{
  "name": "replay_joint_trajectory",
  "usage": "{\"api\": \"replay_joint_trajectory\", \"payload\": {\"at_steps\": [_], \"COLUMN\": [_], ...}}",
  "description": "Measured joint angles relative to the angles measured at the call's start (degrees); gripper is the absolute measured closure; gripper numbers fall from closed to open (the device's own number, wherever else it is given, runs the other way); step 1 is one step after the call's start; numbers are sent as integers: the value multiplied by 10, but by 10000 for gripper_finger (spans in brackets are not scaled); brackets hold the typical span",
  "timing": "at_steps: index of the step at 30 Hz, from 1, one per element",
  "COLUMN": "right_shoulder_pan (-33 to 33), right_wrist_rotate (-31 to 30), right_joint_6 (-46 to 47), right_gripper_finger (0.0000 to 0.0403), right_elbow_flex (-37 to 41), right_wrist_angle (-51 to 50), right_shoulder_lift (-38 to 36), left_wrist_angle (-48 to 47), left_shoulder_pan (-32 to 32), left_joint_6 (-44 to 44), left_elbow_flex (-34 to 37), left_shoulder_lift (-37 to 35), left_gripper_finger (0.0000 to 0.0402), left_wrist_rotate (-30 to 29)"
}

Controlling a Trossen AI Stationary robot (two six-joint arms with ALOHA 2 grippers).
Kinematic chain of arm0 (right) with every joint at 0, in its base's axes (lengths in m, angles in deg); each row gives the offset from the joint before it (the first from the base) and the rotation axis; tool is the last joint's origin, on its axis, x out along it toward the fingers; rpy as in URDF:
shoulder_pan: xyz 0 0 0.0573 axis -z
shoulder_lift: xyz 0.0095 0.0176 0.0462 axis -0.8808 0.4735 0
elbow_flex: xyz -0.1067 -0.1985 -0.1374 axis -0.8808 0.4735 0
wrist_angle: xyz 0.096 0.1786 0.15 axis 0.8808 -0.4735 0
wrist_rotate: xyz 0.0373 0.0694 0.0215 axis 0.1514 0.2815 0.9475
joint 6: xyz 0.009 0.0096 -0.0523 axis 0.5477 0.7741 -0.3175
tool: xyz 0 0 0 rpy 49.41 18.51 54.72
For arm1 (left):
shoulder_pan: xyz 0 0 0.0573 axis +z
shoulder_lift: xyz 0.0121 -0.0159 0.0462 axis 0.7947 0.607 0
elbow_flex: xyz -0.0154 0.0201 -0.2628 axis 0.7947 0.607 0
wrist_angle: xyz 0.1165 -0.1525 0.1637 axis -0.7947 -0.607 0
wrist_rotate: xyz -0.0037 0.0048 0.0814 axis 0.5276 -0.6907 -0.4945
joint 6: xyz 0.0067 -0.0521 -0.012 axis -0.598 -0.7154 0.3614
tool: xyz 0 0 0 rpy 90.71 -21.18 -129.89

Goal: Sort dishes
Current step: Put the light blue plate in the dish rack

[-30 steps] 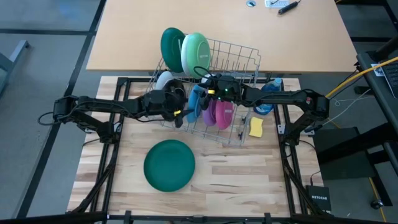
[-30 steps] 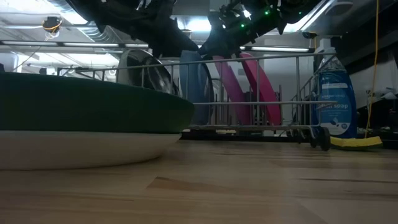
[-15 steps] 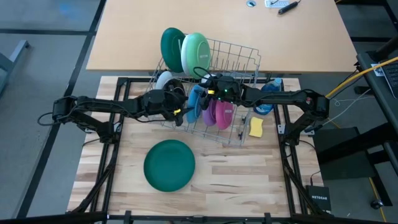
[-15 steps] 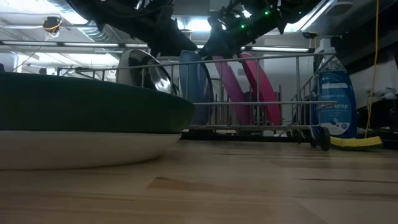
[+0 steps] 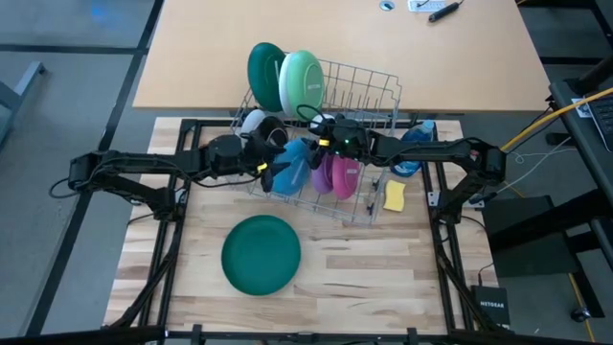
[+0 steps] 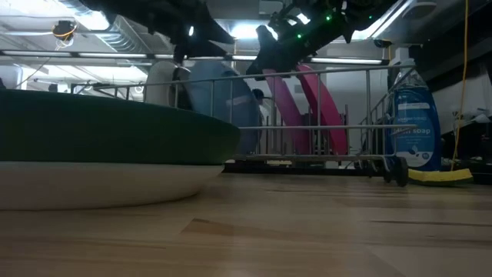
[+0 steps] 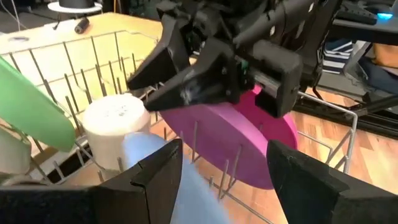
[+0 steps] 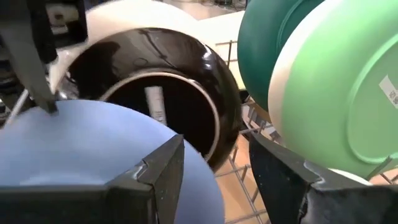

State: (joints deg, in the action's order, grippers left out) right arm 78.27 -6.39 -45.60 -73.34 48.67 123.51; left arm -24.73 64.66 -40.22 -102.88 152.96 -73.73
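High view: slanting down on the whole table [image 5: 383,259], both arms and the rack [image 5: 335,144] mid-frame. Low view: table height, level across the wood, dark green plate [image 6: 108,138] hard up to the lens, rack [image 6: 330,115] behind it. Left wrist: close in, past its jaws into the rack [image 7: 81,68], facing the other arm. Right wrist: closer still, blue plate [image 8: 93,149] and black bowl [image 8: 180,99] just beyond its jaws. All four share the rack.

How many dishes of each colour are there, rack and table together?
Dark green: 2
Light green: 1
White: 1
Black-and-white: 1
Blue: 1
Purple: 1
Pink: 1
Total: 8
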Motion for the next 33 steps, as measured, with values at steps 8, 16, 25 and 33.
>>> {"api": "replay_joint_trajectory", "payload": {"at_steps": [8,16,25,33], "right_shoulder_pan": [0,0,0,0], "right_wrist_rotate": [1,5,129,111], "right_joint_6": [-3,-5,-5,-5], "right_gripper_finger": [217,217,217,217], "right_elbow_flex": [-1,-1,-2,-2], "right_wrist_angle": [18,16,9,-2], "right_shoulder_lift": [0,-1,-2,-2], "left_wrist_angle": [4,-17,-264,-409], "left_shoulder_pan": [1,0,-26,-80], "left_joint_6": [4,4,80,93], "left_elbow_flex": [1,1,1,1], "left_shoulder_lift": [5,-44,-162,-175], "left_gripper_finger": [180,180,180,180], "left_wrist_rotate": [-30,-31,7,-8]}}
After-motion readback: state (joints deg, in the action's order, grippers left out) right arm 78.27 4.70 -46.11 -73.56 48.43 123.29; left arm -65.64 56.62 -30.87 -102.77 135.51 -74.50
